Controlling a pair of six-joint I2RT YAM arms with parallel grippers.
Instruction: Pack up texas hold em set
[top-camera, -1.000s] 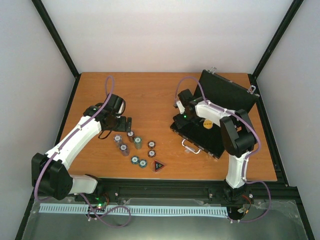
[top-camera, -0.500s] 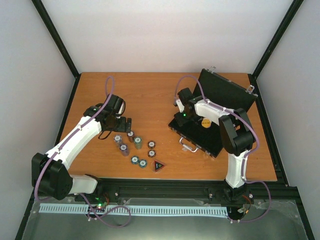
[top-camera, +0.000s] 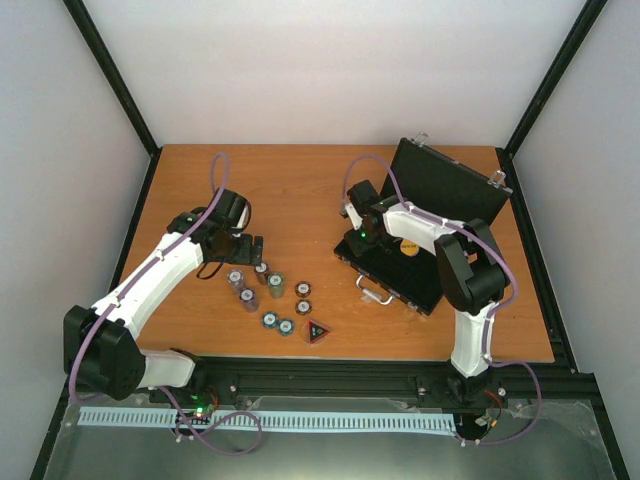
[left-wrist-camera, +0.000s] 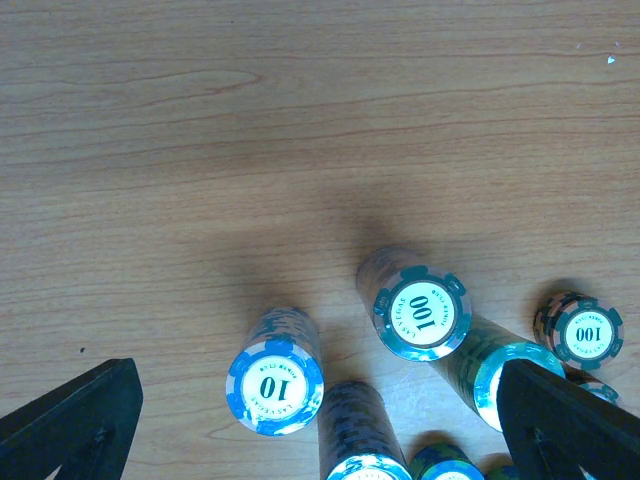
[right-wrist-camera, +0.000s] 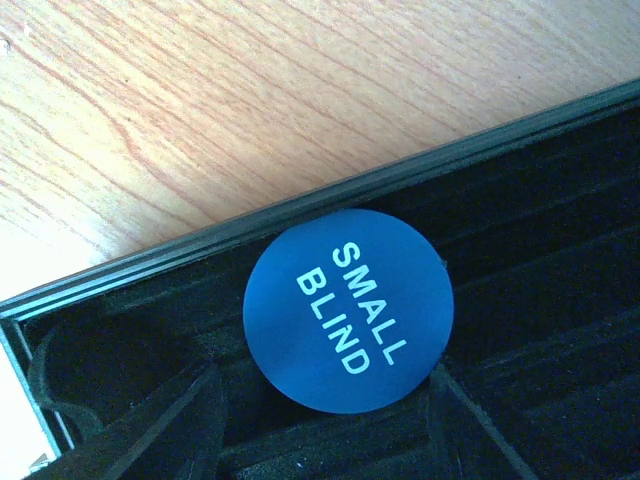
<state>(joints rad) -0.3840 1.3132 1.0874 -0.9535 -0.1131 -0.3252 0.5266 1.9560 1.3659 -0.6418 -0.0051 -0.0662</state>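
Observation:
The black case (top-camera: 400, 275) lies open at the right with its lid (top-camera: 450, 185) raised, and a yellow disc (top-camera: 411, 248) lies inside. My right gripper (top-camera: 360, 235) is over the case's far left corner. In the right wrist view it (right-wrist-camera: 325, 375) is partly open around the blue disc (right-wrist-camera: 348, 310), marked SMALL BLIND, just above the black foam (right-wrist-camera: 540, 300). My left gripper (top-camera: 245, 250) is open and empty above the chip stacks (top-camera: 262, 285). In the left wrist view it (left-wrist-camera: 320, 385) straddles a blue 10 stack (left-wrist-camera: 274, 385) and a teal 100 stack (left-wrist-camera: 421, 315). The dark triangular token (top-camera: 317, 332) lies near the front.
Bare wooden table (top-camera: 290, 190) stretches behind the chips. The case's silver handle (top-camera: 377, 291) points towards the front edge. Black frame posts (top-camera: 120, 90) and white walls enclose the table.
My right gripper has moved a little left. The case has shifted slightly left. My left arm has not moved.

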